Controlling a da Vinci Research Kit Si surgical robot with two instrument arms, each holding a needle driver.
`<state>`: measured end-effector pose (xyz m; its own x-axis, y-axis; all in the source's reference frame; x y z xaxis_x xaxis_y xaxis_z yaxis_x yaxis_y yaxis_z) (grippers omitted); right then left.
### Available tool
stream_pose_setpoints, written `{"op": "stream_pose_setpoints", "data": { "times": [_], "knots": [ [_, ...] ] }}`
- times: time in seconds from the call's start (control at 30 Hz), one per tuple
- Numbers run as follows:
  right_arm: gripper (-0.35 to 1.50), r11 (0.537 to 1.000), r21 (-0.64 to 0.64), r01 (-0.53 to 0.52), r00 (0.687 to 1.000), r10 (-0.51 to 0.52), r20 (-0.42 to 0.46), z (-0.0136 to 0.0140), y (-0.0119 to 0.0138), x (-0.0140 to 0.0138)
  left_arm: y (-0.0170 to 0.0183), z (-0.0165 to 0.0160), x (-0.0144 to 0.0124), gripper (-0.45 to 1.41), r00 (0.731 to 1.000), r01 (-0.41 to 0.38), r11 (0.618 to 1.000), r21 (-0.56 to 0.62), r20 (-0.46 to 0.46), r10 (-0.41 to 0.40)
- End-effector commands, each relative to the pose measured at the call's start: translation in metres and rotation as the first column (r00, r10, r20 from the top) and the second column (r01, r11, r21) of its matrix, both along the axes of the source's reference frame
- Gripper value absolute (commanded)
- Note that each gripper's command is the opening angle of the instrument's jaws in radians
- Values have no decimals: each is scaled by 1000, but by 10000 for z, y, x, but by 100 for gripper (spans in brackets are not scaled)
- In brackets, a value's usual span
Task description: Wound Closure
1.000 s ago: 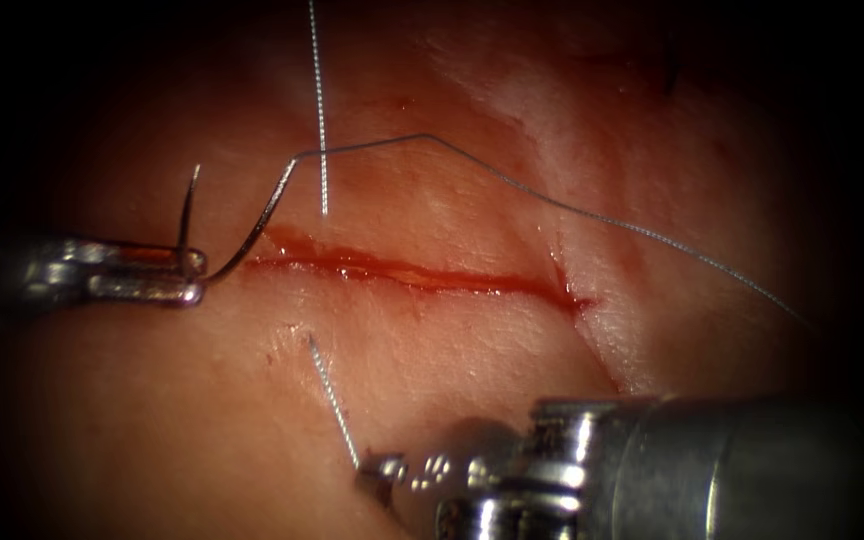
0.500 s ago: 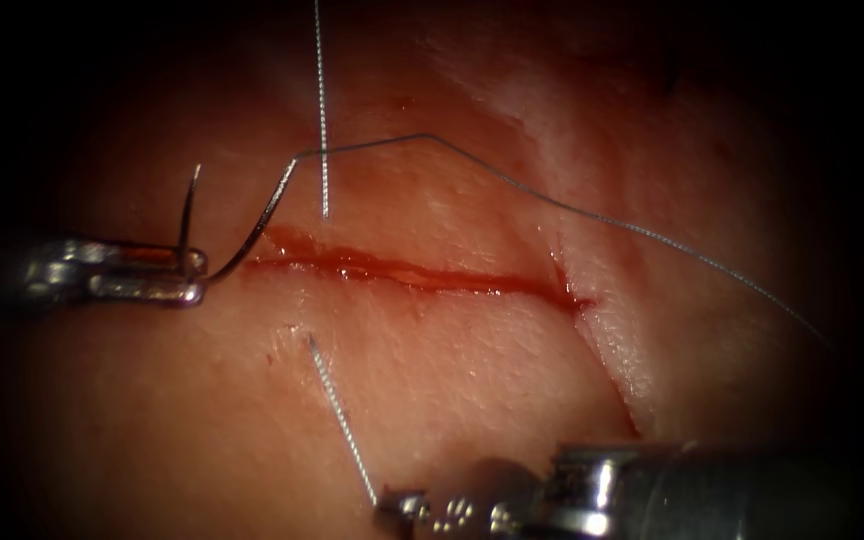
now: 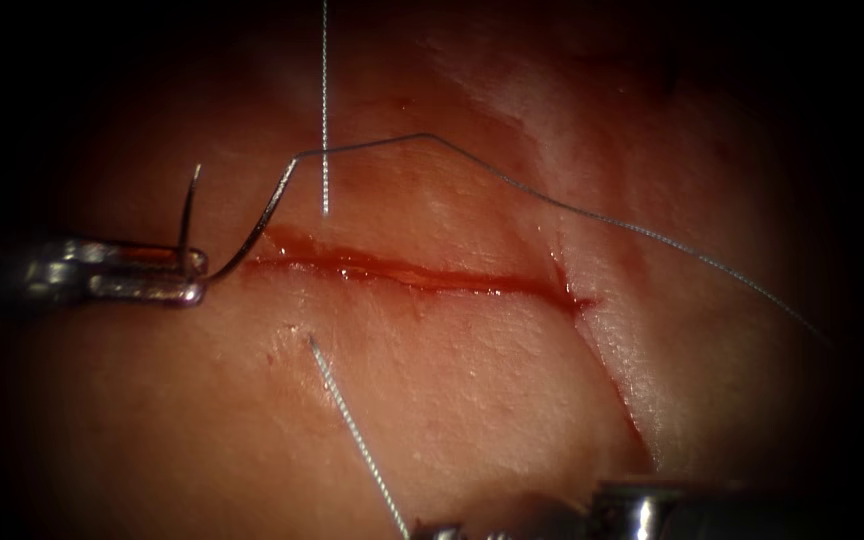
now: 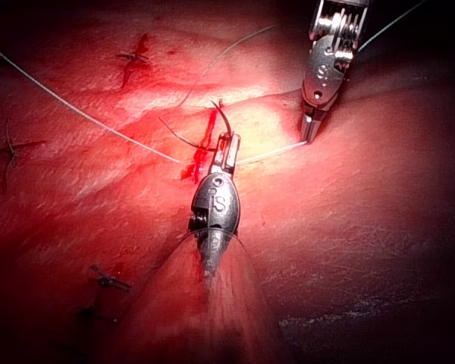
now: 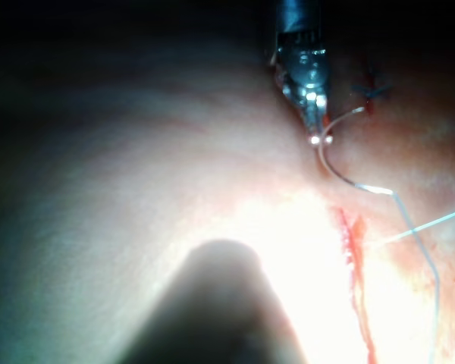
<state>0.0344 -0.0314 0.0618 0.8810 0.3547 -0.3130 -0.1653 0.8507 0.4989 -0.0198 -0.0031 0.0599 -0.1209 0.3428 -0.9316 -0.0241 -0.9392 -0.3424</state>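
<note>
Leftward, the left gripper clamps the needle mid-curve (clear of tissue); right gripper grips thread.

Dark stitches on tissue; another dark stitch beyond cut.

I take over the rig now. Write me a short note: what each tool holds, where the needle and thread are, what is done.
Left tool: shut on the needle near mid-curve, at the left end of the cut; needle is out of the tissue.
Right tool: shut on the thread, which passes under the cut's left part.
Done: one pass across the cut. Cut is not closed, no knot seen.
</note>
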Motion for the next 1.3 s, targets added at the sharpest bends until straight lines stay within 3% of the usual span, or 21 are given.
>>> {"op": "stream_pose_setpoints", "data": {
  "times": [0.03, 0.3, 0.33, 0.37, 0.4, 0.43, 0.47, 0.53, 0.67, 0.77, 0.9, 1.2, 1.27, 1.3],
  "knots": [
    [-35, 1000, 1, 2, 1000, -2, -2, 4, -6, 5, -3, 7, -4, -45, 1000, -1, 1000, 0, 1, 1],
    [-35, 999, 51, 12, 1000, -12, -5, 3, -13, 3, -3, 7, -4, -45, 1000, -1, 1000, 0, 1, 1],
    [-15, 999, 52, 11, 1000, -11, -4, 3, -12, 3, -3, 7, -4, -45, 1000, -1, 1000, 0, 1, 1],
    [36, 999, 36, -4, 1000, 4, -12, 3, -10, 4, -3, 7, -4, -45, 1000, -1, 1000, 0, 1, 1],
    [68, 1000, 16, -22, 1000, 23, -18, 3, -7, 5, -3, 6, -4, -45, 1000, -1, 1000, 0, 1, 1],
    [91, 999, -3, -45, 999, 45, -28, 3, -2, 6, -3, 6, -4, -45, 1000, -1, 1000, 0, 1, 1],
    [98, 997, -12, -75, 996, 74, -50, 2, 8, 9, -3, 6, -4, -45, 1000, -1, 1000, 0, 1, 1],
    [93, 990, -27, -136, 989, 135, -52, 1, 28, 15, -3, 7, -5, -45, 1000, 0, 1000, 0, 1, 0],
    [99, 957, -103, -272, 962, 269, -46, 4, 80, 38, -3, 7, -7, -45, 1000, 1, 1000, -1, 0, -1],
    [99, 949, -116, -293, 956, 290, -44, 12, 104, 54, -4, 7, -6, -45, 1000, 0, 1000, -1, 1, 0],
    [99, 946, -131, -296, 955, 294, -38, 27, 115, 69, -4, 7, -5, -45, 1000, -1, 1000, -1, 1, 1],
    [81, 953, -148, -266, 964, 267, -12, 61, 108, 84, -4, 7, -5, -45, 1000, 0, 1000, 0, 1, 0],
    [59, 957, -141, -253, 967, 255, -6, 65, 105, 83, -4, 6, -5, -45, 1000, -1, 1000, 0, 1, 1],
    [15, 964, -132, -229, 973, 230, -4, 66, 102, 82, -3, 6, -5, -45, 1000, -1, 1000, 0, 2, 1]
  ]
}}
